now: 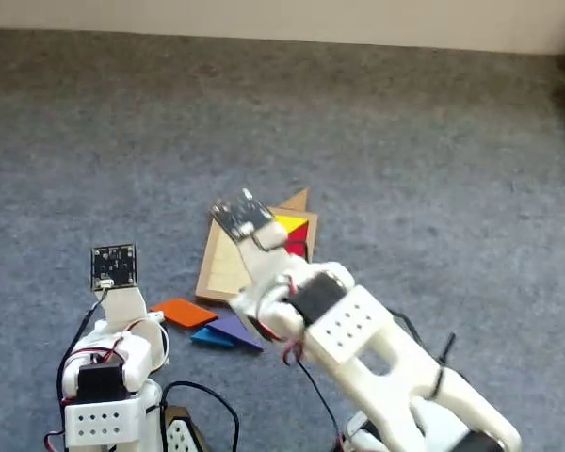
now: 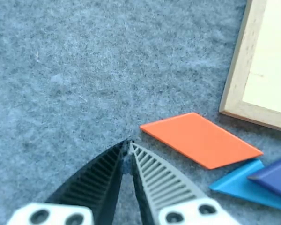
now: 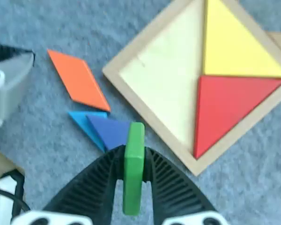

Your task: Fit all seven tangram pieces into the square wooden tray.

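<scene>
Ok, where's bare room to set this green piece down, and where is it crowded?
The tray is bare in the half bordered by the yellow triangle, the red triangle and the rim nearest the orange parallelogram. Crowded: the carpet outside that rim, where the parallelogram, light blue triangle and overlapping dark blue triangle lie, left gripper beside them.

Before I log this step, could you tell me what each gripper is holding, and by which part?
The right gripper clamps a green piece by its flat faces; the left gripper holds nothing.
</scene>
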Available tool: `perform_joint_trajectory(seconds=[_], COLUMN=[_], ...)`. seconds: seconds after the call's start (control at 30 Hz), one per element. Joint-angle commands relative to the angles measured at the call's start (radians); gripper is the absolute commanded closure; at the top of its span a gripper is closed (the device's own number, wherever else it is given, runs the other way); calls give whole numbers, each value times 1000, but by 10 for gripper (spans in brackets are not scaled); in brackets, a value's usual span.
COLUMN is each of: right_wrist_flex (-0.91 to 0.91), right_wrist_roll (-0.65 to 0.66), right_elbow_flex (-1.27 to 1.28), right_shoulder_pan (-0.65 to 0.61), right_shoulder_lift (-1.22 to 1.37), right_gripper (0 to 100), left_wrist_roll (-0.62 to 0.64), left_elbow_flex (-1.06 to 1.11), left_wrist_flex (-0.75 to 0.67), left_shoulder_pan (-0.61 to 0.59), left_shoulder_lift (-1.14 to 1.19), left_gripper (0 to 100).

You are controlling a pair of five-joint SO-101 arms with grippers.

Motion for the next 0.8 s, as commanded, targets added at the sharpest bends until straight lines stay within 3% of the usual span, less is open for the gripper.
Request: perform_joint_trajectory(seconds=[0.0,0.3,0.77], right_wrist_flex=[-22,-209,-228], right_wrist_roll=[9,9,12], right_elbow_flex=[-182,-302,-303], right_shoulder_pan=[12,10,54], right_shoulder_lift=[130,421,542], right_gripper=[994,994,982], left_wrist_roll=[-9,-9,-9], left_elbow_flex=[19,19,19], left_wrist_flex=[5,5,5], left_shoulder_pan=[10,10,10], left_shoulder_lift=[-53,-53,-53], left_gripper=[994,994,994])
